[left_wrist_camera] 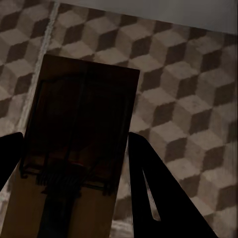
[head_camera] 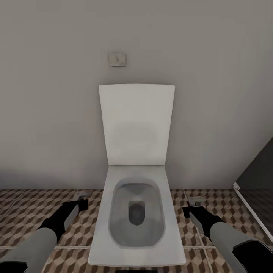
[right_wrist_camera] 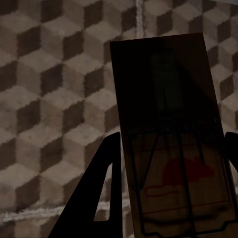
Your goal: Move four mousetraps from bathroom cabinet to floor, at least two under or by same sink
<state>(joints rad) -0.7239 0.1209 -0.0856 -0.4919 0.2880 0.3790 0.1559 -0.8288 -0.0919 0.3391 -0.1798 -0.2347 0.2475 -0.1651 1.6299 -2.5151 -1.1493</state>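
In the left wrist view, a dark brown mousetrap (left_wrist_camera: 82, 134) sits between the two black fingers of my left gripper (left_wrist_camera: 74, 144), which is shut on it above the cube-patterned bathroom floor (left_wrist_camera: 188, 99). My right gripper (right_wrist_camera: 173, 141) is shut on a second mousetrap (right_wrist_camera: 168, 124), which has a red mouse print, over the same floor (right_wrist_camera: 49, 99). In the head view the left gripper (head_camera: 81, 201) hangs low to the left of the toilet. The right gripper (head_camera: 191, 207) hangs low to its right. The cabinet and the sink are out of view.
A white toilet (head_camera: 136, 250) with its lid raised stands straight ahead against the grey wall, between my two arms. A small flush plate (head_camera: 117, 59) is on the wall above it. A dark panel with a white edge (head_camera: 254, 172) closes off the right side.
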